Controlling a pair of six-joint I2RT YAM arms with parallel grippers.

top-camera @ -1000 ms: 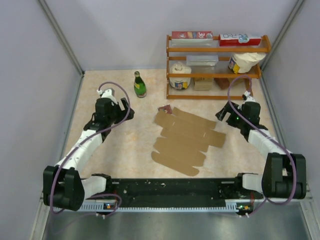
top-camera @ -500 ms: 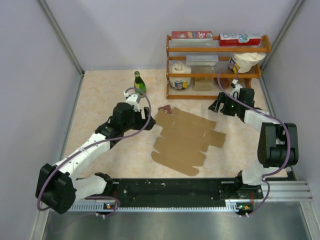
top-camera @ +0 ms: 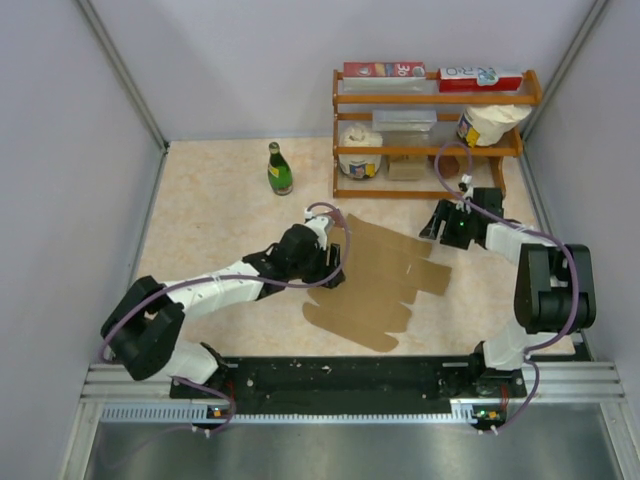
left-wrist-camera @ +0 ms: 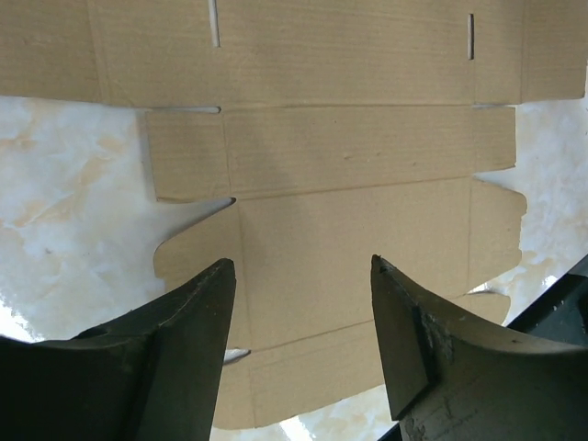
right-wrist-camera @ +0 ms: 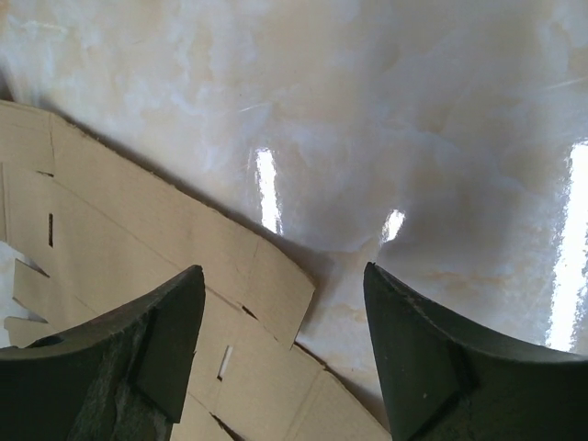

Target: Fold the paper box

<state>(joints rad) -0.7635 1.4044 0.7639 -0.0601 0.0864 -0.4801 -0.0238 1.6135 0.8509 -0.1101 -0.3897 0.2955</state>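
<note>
The paper box [top-camera: 385, 280] lies as a flat brown cardboard sheet in the middle of the table, with flaps and cut slits showing. My left gripper [top-camera: 332, 258] hovers over the sheet's left edge. In the left wrist view the sheet [left-wrist-camera: 349, 156] fills much of the frame, and the left gripper [left-wrist-camera: 301, 263] stands open above it, holding nothing. My right gripper [top-camera: 436, 224] sits at the sheet's far right corner. In the right wrist view the right gripper [right-wrist-camera: 283, 271] is open over that corner flap [right-wrist-camera: 266, 285] and bare table, with nothing in it.
A green bottle [top-camera: 279, 169] stands at the back, left of a wooden shelf [top-camera: 433, 98] that holds printed cartons and tubs. Grey walls close in the table on three sides. The arm bases sit on the black rail [top-camera: 350, 380] at the near edge.
My left arm has swung right from the table's left side to over the sheet's left edge. My right gripper has come down at the sheet's far corner. Both jaws have narrowed somewhat.
</note>
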